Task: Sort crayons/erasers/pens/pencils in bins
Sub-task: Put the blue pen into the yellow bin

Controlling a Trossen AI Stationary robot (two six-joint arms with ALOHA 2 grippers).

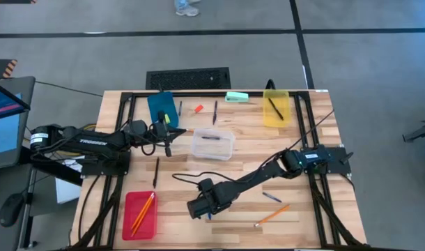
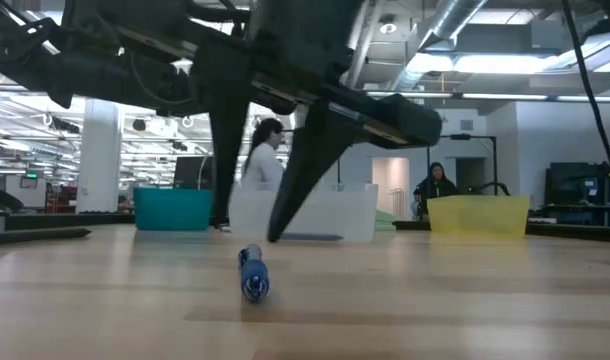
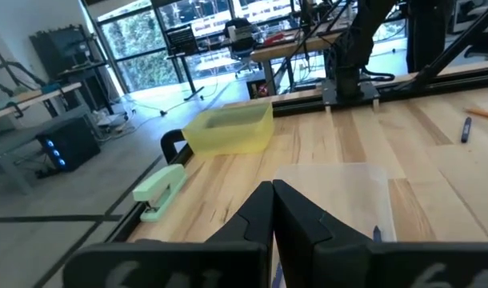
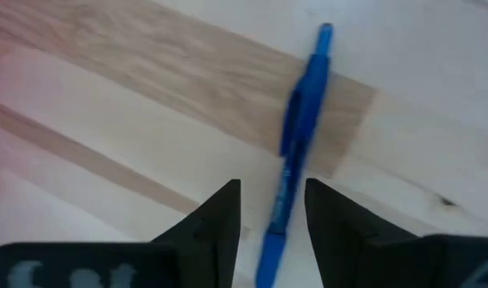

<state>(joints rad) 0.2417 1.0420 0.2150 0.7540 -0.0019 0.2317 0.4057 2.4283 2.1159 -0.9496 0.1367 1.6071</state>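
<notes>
With the blue pen point(image 4: 296, 136) lying on the table between the open fingers of the right pincer point(image 4: 273, 210), lower straight, centre on the barrel and close squarely, while the left pincer point(image 3: 272, 210), fingers together and empty, waits beside the clear bin point(image 1: 213, 143).

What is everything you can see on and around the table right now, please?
bins: four; red bin front left, blue bin, clear bin and yellow bin farther back
pens: several, blue to dark; one in the clear bin, one in the yellow bin, others loose
pencils: three, orange; two in the red bin, one loose front right
erasers: two; one orange-red, back of table, one yellow-green in the blue bin
mint-green object: one, back edge
people: two, in the room behind
left pincer: shut, beside the clear bin
right pincer: open, straddling a blue pen
</notes>
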